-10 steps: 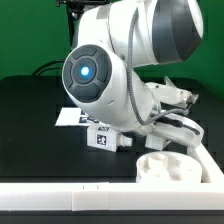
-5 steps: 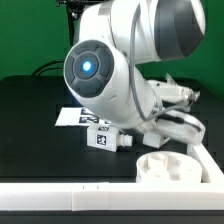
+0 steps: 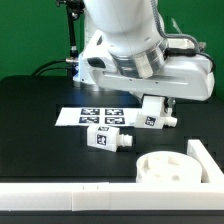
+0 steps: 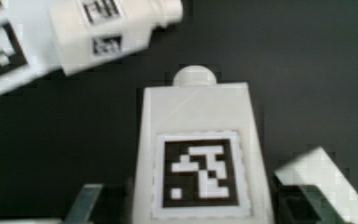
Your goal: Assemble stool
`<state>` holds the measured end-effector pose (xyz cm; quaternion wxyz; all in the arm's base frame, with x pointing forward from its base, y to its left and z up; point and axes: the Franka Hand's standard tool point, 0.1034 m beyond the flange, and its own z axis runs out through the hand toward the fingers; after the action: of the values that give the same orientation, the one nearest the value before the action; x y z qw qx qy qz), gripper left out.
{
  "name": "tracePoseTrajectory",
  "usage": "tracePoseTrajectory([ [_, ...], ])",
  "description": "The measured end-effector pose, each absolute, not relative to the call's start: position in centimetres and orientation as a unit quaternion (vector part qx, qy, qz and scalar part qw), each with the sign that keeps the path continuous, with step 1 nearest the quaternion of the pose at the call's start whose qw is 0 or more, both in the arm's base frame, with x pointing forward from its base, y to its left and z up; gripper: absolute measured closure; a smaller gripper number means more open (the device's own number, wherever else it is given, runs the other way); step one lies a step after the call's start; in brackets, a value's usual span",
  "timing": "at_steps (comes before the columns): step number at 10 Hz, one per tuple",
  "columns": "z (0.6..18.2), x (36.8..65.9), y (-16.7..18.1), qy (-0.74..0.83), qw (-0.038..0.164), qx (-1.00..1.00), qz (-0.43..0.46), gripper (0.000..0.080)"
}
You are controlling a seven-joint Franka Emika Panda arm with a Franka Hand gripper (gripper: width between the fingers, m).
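Above black table (image 3: 35, 110), beside marker board (image 3: 95, 116): fingers (image 4: 91, 208) clamped narrow on stool leg (image 3: 154, 119).

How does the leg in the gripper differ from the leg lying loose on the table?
The held leg sits between the fingers of the gripper; the loose leg lies free on the black table. The held leg is at the exterior view's right end of the marker board; the loose leg lies on the board's camera side. Both are white, blocky and tagged, with a peg at one end.
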<state>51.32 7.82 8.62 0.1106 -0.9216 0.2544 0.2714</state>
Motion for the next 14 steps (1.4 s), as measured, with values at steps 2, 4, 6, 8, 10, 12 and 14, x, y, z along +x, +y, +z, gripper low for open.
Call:
tracePoseTrajectory([
  [2,9.6,52.8,7.2,0.241,0.101,-0.947,0.190,0.0465],
  [4,11.6,55.1,7.7,0.221,0.093,-0.967,0.089,0.0464],
  [6,11.2,55.3,8.2,0.227,0.090,-0.969,0.029,0.0464],
  [8,11.9,57.3,9.2,0.210,0.084,-0.974,-0.030,0.0464],
  [10,12.7,58.8,10.2,0.168,0.072,-0.979,-0.085,0.0464],
  [12,12.4,58.7,10.8,0.173,0.080,-0.972,-0.138,0.0463],
  [14,13.3,59.9,9.1,0.121,0.063,-0.976,-0.168,0.0463],
])
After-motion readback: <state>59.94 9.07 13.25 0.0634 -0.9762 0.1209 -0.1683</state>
